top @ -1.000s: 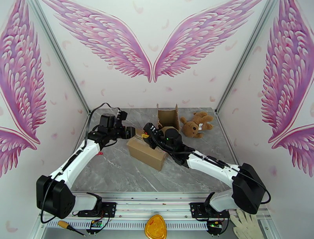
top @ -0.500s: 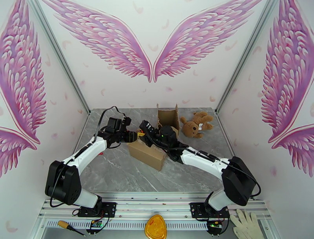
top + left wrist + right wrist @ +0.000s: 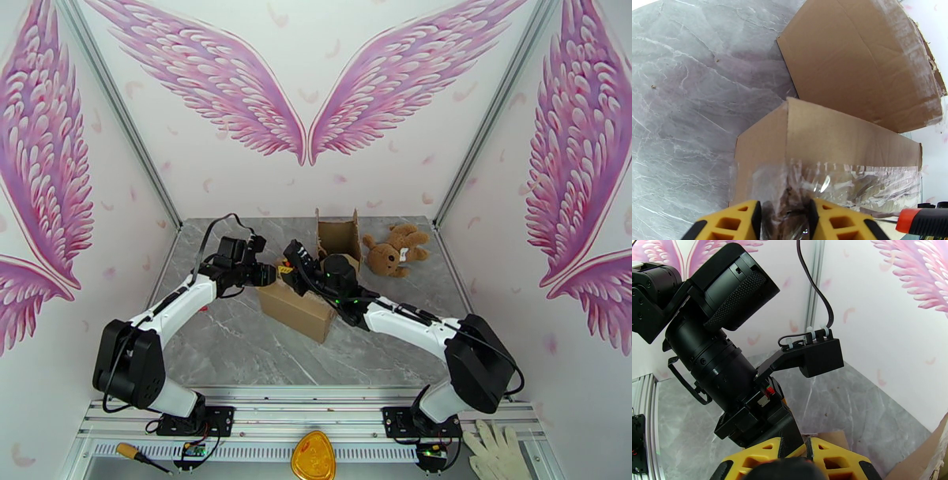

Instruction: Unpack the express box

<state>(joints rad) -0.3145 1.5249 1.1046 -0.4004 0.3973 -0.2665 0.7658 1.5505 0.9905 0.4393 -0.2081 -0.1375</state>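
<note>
The brown express box (image 3: 296, 306) lies mid-table, with a second, open box standing behind it. In the left wrist view its near end (image 3: 829, 142) carries crumpled clear tape (image 3: 790, 185). My left gripper (image 3: 271, 274) (image 3: 784, 209) is at the box's left end, its yellow fingers (image 3: 746, 221) closed on a bunch of that tape. My right gripper (image 3: 291, 260) (image 3: 805, 446) hovers over the same end, facing the left wrist. Its jaws are nearly together on a dark tool (image 3: 788, 469). An orange-red and black piece (image 3: 923, 220), likely that tool, shows beside the tape.
A brown teddy bear (image 3: 395, 249) lies at the back right, next to the open second box. White gloves (image 3: 494, 451), a screwdriver (image 3: 141, 456) and a yellow piece (image 3: 314, 459) rest on the front rail. Angled metal posts and the winged walls close in the grey marble table (image 3: 237, 347).
My left arm reached right to the box's left end and its jaws narrowed onto the tape. The right gripper shifted slightly left and back, still closed on the tool.
</note>
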